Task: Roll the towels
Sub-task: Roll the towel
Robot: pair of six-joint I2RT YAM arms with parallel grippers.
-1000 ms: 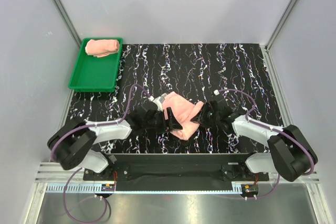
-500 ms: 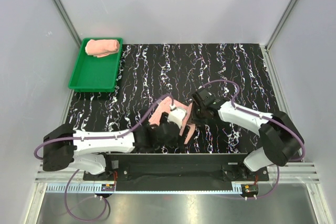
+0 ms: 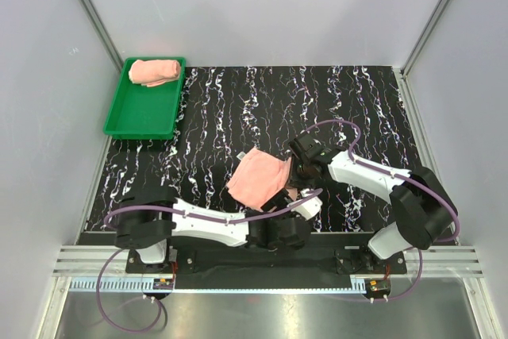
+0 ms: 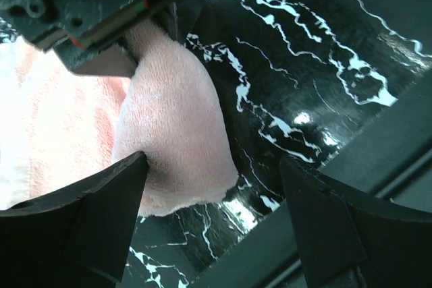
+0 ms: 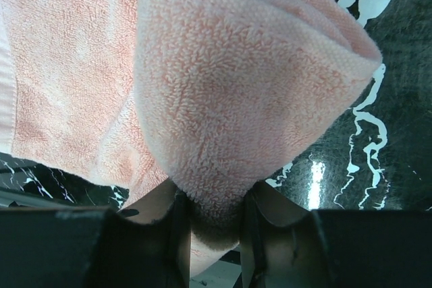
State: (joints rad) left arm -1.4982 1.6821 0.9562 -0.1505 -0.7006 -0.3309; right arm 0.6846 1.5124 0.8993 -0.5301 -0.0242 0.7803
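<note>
One salmon-pink towel lies crumpled near the middle front of the black marbled table, one corner lifted. My right gripper is shut on that corner; the right wrist view shows the cloth pinched between the jaws of the gripper. My left gripper is open just in front of the towel. In the left wrist view the hanging fold brushes the left finger, and the gripper holds nothing. A second towel lies rolled in the green tray at the far left.
The left arm stretches along the table's near edge, close to the black front rail. The right arm reaches in from the right. Grey walls and metal posts enclose the table.
My left arm has swung right along the near edge and is off the towel. The towel is about as wide as before. The right gripper has barely moved since half a second ago.
</note>
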